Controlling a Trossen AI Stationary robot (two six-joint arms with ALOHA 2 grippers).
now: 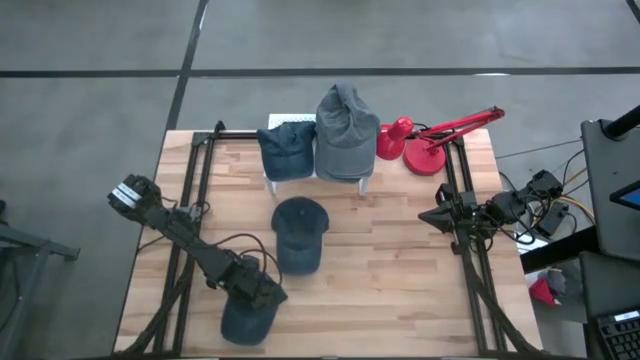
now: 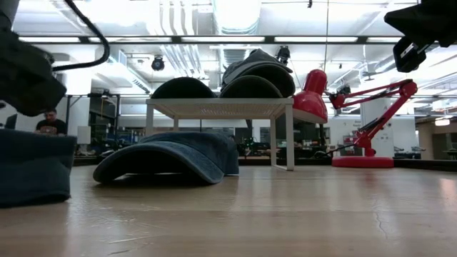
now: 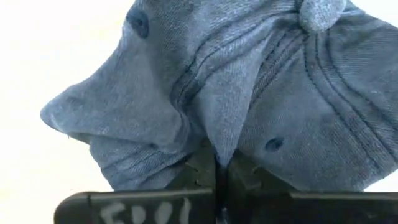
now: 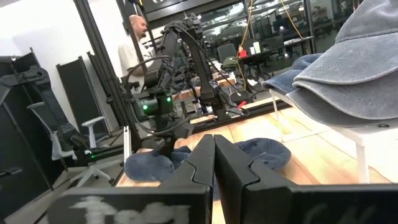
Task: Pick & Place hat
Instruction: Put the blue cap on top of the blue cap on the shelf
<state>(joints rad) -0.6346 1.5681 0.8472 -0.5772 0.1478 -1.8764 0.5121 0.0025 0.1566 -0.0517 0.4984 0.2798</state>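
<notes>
Left claw (image 3: 217, 180), near the bench's (image 1: 400, 300) front edge, pinches a crown fold of the dark blue denim cap (image 3: 249, 87); thin purchase may slip when lifted.

Several hats (image 1: 322, 140) on stand (image 1: 272, 184); lamp (image 1: 425, 145) right; another hat (image 1: 299, 233) before it

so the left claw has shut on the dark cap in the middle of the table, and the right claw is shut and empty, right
Not that cap. The left claw has shut on the blue cap at the table's near edge, as the high view shows; the dark middle cap lies untouched. The right claw is shut and empty.
</notes>
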